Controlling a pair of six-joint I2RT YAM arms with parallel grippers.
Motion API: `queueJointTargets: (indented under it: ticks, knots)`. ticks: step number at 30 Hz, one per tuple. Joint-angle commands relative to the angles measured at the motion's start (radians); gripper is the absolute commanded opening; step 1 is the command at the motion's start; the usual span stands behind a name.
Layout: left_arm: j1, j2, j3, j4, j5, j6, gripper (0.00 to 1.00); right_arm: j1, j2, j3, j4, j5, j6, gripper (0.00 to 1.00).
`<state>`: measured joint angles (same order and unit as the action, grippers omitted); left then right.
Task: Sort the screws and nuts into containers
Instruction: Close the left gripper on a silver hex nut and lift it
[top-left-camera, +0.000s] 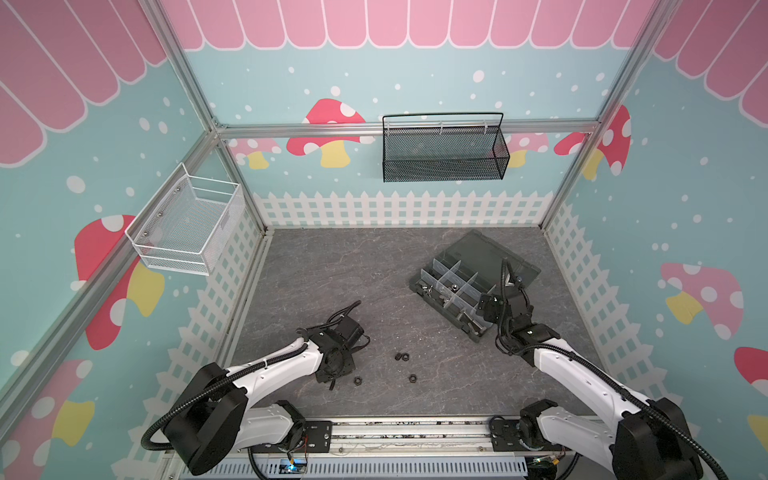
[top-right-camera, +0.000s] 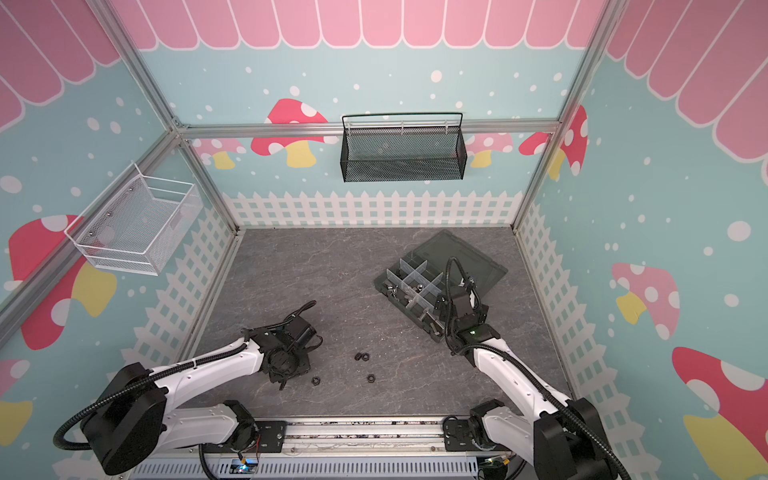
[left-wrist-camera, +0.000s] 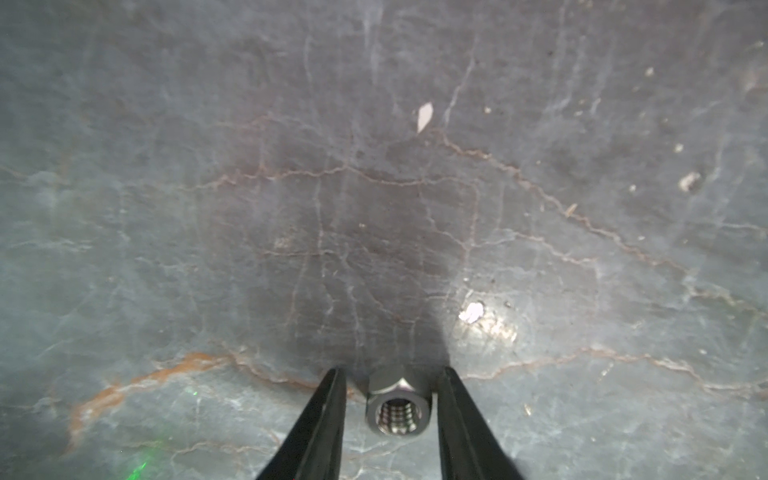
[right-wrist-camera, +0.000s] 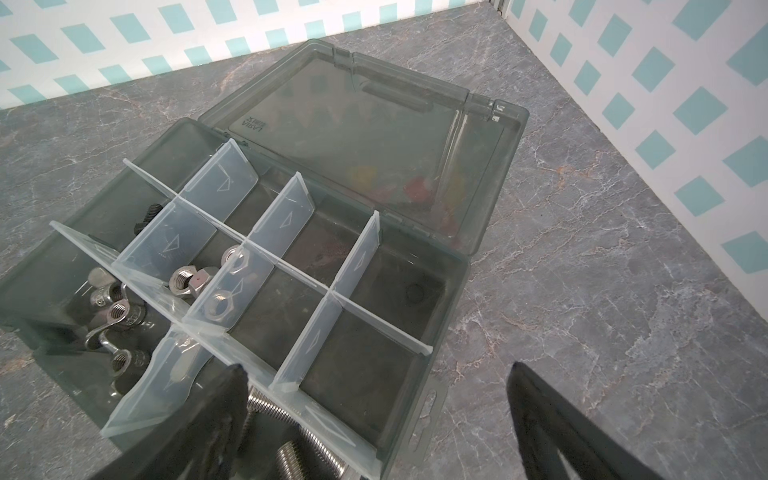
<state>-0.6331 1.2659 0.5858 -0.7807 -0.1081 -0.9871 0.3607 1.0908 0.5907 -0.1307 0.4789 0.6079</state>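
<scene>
silver nut (left-wrist-camera: 398, 409) on tabletop (left-wrist-camera: 374, 166), straddled by narrow left tool (left-wrist-camera: 392, 370) for pickup, not yet gripped; right tool (right-wrist-camera: 378, 366) wide, empty, over organizer box (right-wrist-camera: 453, 266).

The left claw (left-wrist-camera: 392, 372) has black fingers cut off by the wrist view's edge; long silver threaded screws (right-wrist-camera: 309, 457) are cut off too, partly behind the right claw (right-wrist-camera: 377, 366); small black hex nuts (top-left-camera: 401, 356) are too small in both top views to show threads.

Nuts (top-left-camera: 401, 356) lie on the table (top-left-camera: 332, 270), left of and before the organizer box (top-left-camera: 482, 249).
</scene>
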Motion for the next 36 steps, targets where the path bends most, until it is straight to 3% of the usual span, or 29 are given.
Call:
queueJointTargets:
  ticks: [1, 7, 23, 36]
  knots:
    - [0.005, -0.005, -0.015, -0.009, 0.027, -0.010, 0.38, -0.002, 0.002, 0.027, -0.016, 0.016, 0.020, 0.98]
    - [0.006, 0.013, -0.007, -0.011, 0.017, -0.007, 0.38, -0.002, -0.002, 0.028, -0.018, 0.029, 0.023, 0.98]
    - [0.006, -0.024, 0.003, 0.042, 0.010, -0.001, 0.14, -0.002, -0.006, 0.030, -0.021, 0.031, 0.030, 0.98]
    - [0.007, -0.056, 0.100, 0.135, -0.042, 0.065, 0.13, -0.002, -0.023, 0.024, -0.026, 0.034, 0.041, 0.98]
